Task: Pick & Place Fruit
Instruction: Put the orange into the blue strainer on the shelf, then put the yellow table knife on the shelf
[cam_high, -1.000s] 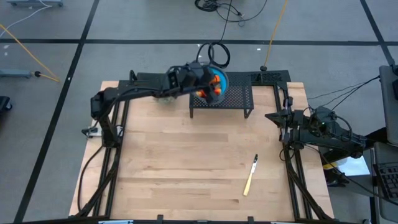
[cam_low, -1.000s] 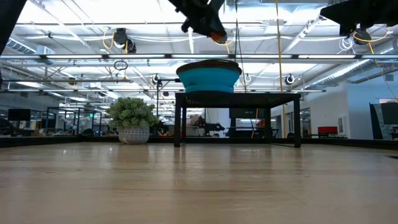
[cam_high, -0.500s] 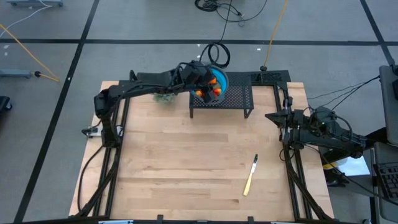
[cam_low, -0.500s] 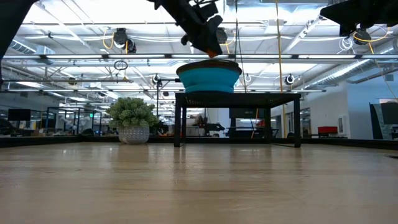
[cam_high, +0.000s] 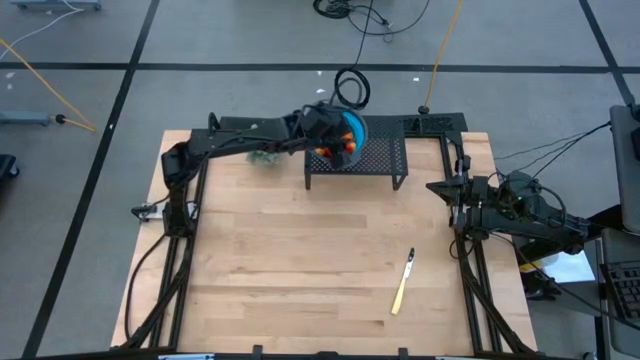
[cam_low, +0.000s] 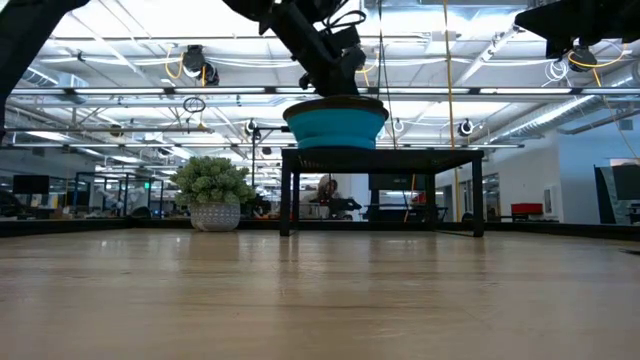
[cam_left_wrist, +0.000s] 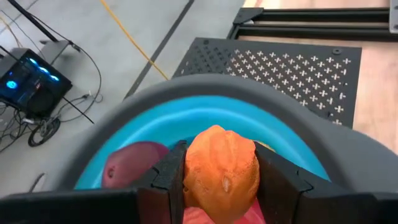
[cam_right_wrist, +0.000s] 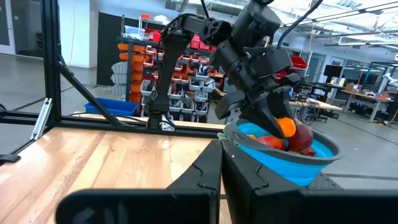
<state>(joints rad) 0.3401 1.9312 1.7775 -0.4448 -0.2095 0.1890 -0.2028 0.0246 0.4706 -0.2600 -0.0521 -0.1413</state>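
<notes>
While the right gripper (cam_high: 447, 187) waited shut beside the black stand (cam_high: 385, 160), the left gripper (cam_left_wrist: 221, 186) clasped a small orange fruit (cam_left_wrist: 221, 172) directly above the blue bowl (cam_left_wrist: 149, 127), so release lay straight downward.

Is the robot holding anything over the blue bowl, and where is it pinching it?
Yes. The left gripper pinches a small orange fruit by its two sides, just above the blue bowl. The right gripper is shut and holds nothing.

bright even overhead light, glaring ceiling lamps (cam_low: 150, 20) in the low view, soft faint shadows
</notes>
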